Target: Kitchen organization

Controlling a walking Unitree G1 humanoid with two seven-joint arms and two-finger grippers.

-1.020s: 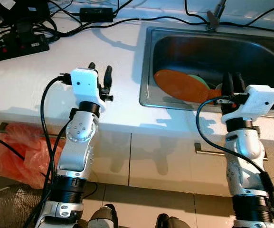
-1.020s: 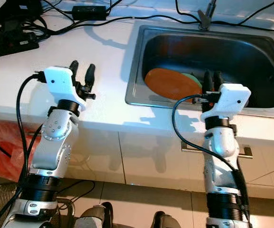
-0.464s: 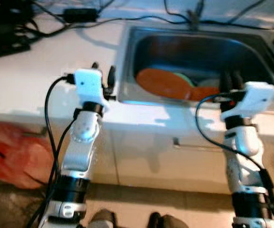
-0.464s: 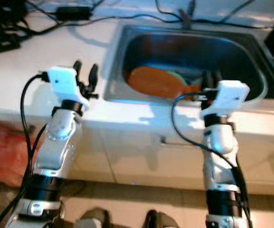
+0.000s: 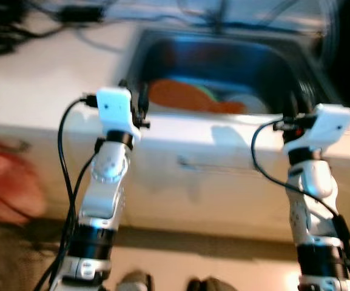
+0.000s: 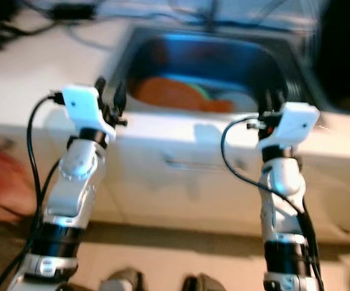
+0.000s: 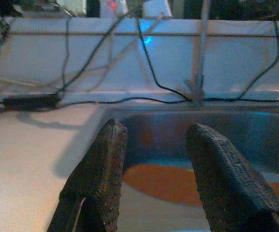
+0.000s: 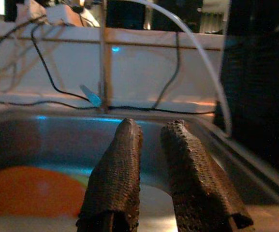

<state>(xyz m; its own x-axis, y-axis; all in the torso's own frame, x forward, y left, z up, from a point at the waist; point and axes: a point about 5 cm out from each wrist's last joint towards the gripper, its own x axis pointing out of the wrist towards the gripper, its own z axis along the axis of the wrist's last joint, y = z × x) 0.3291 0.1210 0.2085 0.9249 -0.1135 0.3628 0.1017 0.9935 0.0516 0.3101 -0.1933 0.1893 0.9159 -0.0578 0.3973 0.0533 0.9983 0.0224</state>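
Ahead of both grippers, a steel sink (image 5: 162, 51) is set into a pale countertop (image 5: 47, 73), and both head views are blurred. The left gripper (image 5: 133, 97) is held raised at the sink's near left corner, its two black fingers (image 7: 105, 164) parted with a clear gap between them and nothing held. Seen along those fingers, an orange plate (image 7: 163, 181) lies in the basin just beyond the tips, propped on a slant. Its long axis is seen to run across the basin, from the left gripper's side toward the right gripper's side. Something green (image 5: 206, 92) is tucked against the plate's far edge, and a pale dish (image 5: 247, 102) lies beside it on the right gripper's side; what these are cannot be told through the blur.

The right gripper (image 5: 298, 104) is held over the sink's near right rim, its fingers (image 8: 120, 164) set close together with only a narrow slit between them, and nothing is gripped. To the left of its fingers the orange plate is seen low in the basin. Beyond the sink, black cables (image 7: 149, 63) are draped over the back wall, and a thin upright tap stem (image 8: 103, 53) stands at the far rim. A dark power brick (image 7: 30, 101) rests on the countertop beyond the left gripper. A tall dark object (image 8: 260, 72) stands just past the sink on the right gripper's outer side. Below the counter edge, pale cabinet fronts (image 5: 211, 182) are seen between the two arms.
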